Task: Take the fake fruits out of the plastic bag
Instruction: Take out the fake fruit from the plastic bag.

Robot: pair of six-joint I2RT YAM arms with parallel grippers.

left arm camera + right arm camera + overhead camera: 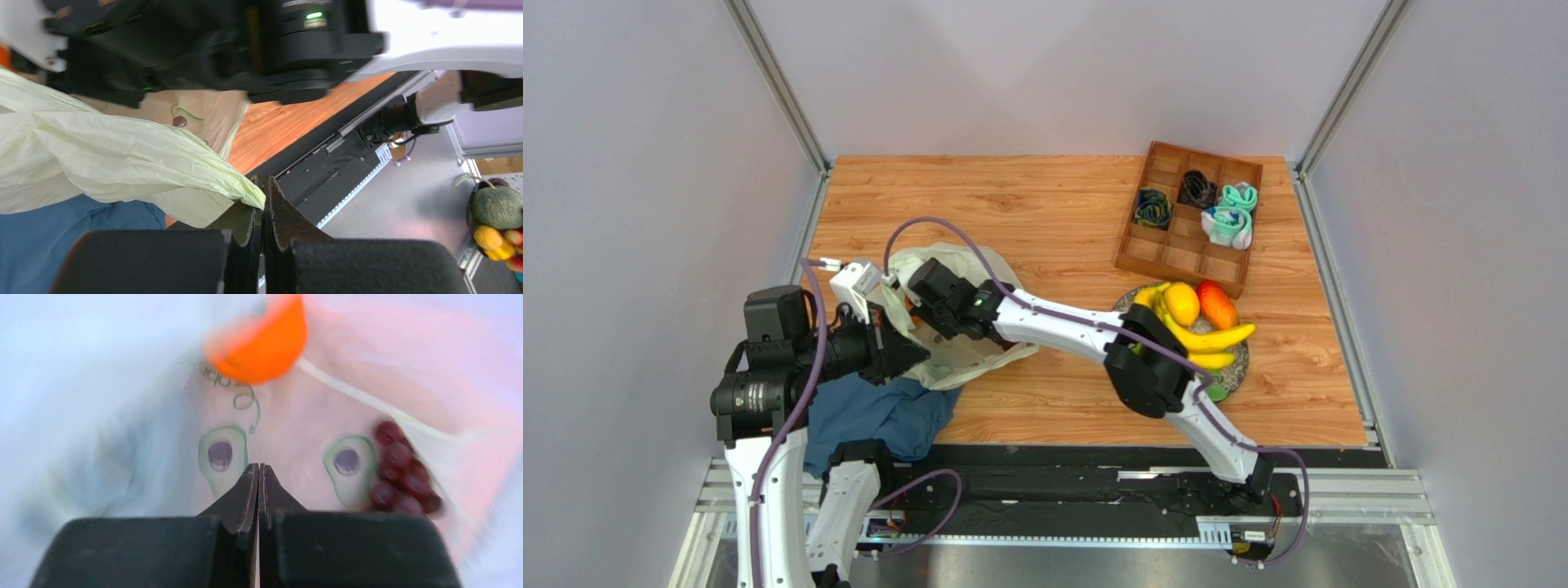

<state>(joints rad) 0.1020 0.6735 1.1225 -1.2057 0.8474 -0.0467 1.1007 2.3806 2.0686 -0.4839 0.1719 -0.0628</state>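
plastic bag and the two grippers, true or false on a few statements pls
1. The left gripper is shut on the plastic bag at its edge. True.
2. The right gripper holds the orange fruit. False: it is shut on nothing visible; the fruit lies beyond its fingertips.
3. Dark grapes lie inside the bag. True.
4. The bananas are in the bag. False: they sit on the plate to its right.

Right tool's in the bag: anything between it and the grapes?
Nothing solid shows between them. The grapes lie right of the shut right tool in its wrist view, against the plastic bag wall; blur hides whether a film fold covers them.
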